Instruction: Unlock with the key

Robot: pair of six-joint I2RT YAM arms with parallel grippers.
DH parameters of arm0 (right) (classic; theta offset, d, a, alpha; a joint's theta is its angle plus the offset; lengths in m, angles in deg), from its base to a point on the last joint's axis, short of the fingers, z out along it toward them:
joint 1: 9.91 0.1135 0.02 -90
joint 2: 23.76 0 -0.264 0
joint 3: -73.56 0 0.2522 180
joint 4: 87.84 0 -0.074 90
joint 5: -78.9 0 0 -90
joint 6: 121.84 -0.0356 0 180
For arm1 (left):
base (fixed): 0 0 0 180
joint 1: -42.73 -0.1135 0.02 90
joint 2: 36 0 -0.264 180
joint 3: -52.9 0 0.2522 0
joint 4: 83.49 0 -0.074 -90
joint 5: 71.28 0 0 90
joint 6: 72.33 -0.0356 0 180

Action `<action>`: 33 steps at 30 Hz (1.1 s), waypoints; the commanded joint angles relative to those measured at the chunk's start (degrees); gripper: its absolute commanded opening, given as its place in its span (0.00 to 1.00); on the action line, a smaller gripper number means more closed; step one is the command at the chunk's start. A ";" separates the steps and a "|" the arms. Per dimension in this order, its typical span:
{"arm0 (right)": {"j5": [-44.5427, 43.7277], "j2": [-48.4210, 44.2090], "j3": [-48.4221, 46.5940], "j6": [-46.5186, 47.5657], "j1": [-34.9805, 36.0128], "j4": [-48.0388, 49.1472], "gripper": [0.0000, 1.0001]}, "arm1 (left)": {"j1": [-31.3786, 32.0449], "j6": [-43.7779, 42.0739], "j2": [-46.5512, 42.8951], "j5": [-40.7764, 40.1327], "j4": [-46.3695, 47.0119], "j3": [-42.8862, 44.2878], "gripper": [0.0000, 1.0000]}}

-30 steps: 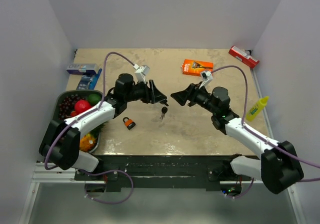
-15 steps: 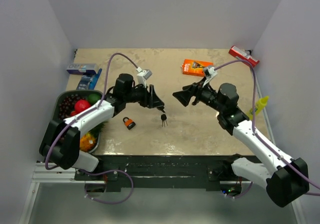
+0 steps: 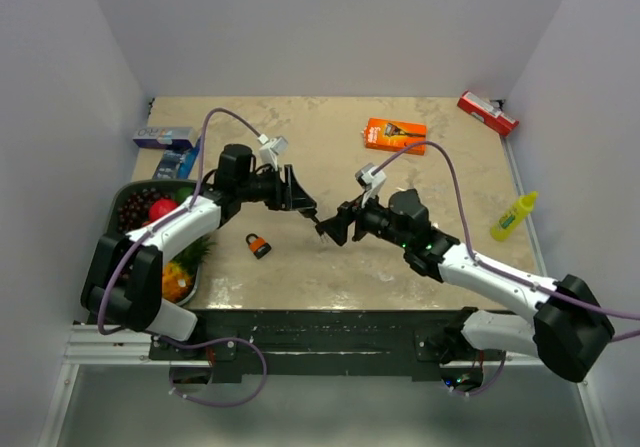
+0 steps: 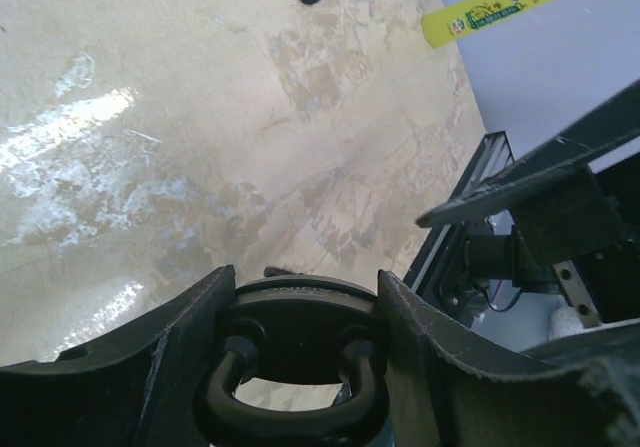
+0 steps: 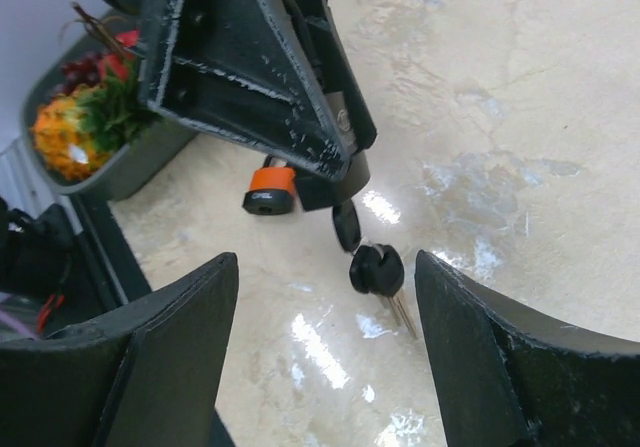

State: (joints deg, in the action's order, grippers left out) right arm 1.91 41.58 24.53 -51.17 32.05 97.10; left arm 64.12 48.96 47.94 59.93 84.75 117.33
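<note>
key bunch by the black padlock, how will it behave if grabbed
Probably floppy: the key bunch shows separate black heads at different angles, so gripping one likely leaves the rest dangling. Likely light and small beside the open right claw; a nudge could set it swinging above the glossy table.

The left arm (image 3: 185,224) reaches toward 2 o'clock, the left gripper (image 3: 303,205) clamped on a lock (image 4: 295,352). The right arm (image 3: 480,272) stretches toward 10 o'clock, the right gripper (image 3: 334,227) spread wide, its tips just beside the left's.

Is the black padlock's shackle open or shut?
Shut: in the left wrist view, both legs of its shackle run into the black padlock.
</note>
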 commanded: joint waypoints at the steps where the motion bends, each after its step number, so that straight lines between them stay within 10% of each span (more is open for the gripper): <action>1: -7.82 3.91 -0.68 3.42 3.13 8.63 0.73 | -0.21 2.37 0.43 6.42 3.27 0.56 0.00; 23: -22.51 15.52 -2.61 7.82 11.39 22.17 0.55 | -0.38 3.69 1.40 9.68 4.33 0.30 0.00; 33: -24.18 17.36 -3.76 6.94 11.92 23.84 0.17 | -0.38 3.96 1.49 10.29 4.86 0.13 0.00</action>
State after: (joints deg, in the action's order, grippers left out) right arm -19.46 58.67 23.88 -44.16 43.79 116.22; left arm 63.88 51.08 50.23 66.05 85.27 117.16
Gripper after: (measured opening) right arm 0.389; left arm 0.601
